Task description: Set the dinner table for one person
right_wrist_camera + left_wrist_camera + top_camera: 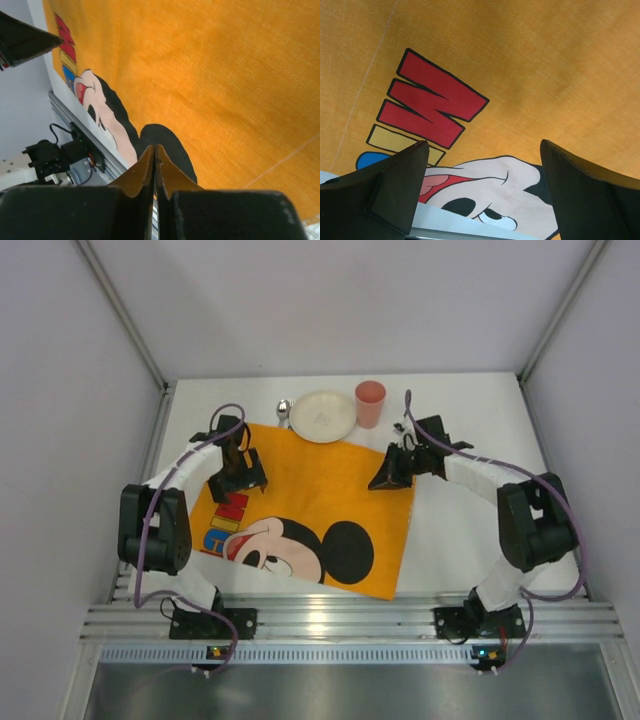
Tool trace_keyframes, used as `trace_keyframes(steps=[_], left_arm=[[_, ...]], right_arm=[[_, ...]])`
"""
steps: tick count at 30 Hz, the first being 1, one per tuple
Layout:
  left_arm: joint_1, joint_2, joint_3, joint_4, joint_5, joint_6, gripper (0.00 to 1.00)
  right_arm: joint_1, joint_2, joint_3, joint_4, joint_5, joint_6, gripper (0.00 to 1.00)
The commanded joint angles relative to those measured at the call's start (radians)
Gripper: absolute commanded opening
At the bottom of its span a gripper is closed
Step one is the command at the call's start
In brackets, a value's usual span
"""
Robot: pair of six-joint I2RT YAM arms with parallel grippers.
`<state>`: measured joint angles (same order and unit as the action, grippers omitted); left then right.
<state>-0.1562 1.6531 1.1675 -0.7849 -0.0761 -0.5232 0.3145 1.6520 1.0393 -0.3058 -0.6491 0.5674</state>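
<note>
The dinner table [470,530] is a white tabletop with an orange Mickey Mouse placemat [320,490] lying askew on it. Behind the mat stand a white plate [322,416], a pink cup [370,403] and a spoon [284,411]. My left gripper [242,478] hovers over the mat's back left part. In the left wrist view the left gripper [484,145] is open above the red letters [432,100], with nothing between its fingers. My right gripper [388,478] is at the mat's back right corner. In the right wrist view the right gripper [155,147] is shut, fingertips together, with only the mat [225,75] beneath.
White walls enclose the table on three sides. An aluminium rail [340,620] carrying both arm bases runs along the near edge. Bare white tabletop [480,440] lies to the right of the mat.
</note>
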Motion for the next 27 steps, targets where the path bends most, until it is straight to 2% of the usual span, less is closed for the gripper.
trace_keyframes(steps=[1, 10, 16, 20, 27], left_arm=[[0.001, 0.03, -0.014, 0.039, -0.022, 0.016, 0.97], [0.0, 0.017, -0.147, 0.041, 0.065, -0.067, 0.94], [-0.043, -0.018, -0.276, 0.029, 0.076, -0.104, 0.93], [-0.104, -0.044, -0.342, 0.018, 0.143, -0.141, 0.92], [-0.259, -0.09, -0.362, -0.01, 0.212, -0.211, 0.93]], right_arm=[[0.035, 0.09, 0.033, -0.007, 0.008, -0.014, 0.0], [0.028, 0.225, 0.085, -0.177, 0.17, -0.147, 0.0], [-0.049, 0.276, 0.152, -0.308, 0.316, -0.216, 0.0], [-0.135, 0.308, 0.214, -0.409, 0.457, -0.239, 0.0], [-0.23, 0.318, 0.24, -0.437, 0.549, -0.236, 0.0]])
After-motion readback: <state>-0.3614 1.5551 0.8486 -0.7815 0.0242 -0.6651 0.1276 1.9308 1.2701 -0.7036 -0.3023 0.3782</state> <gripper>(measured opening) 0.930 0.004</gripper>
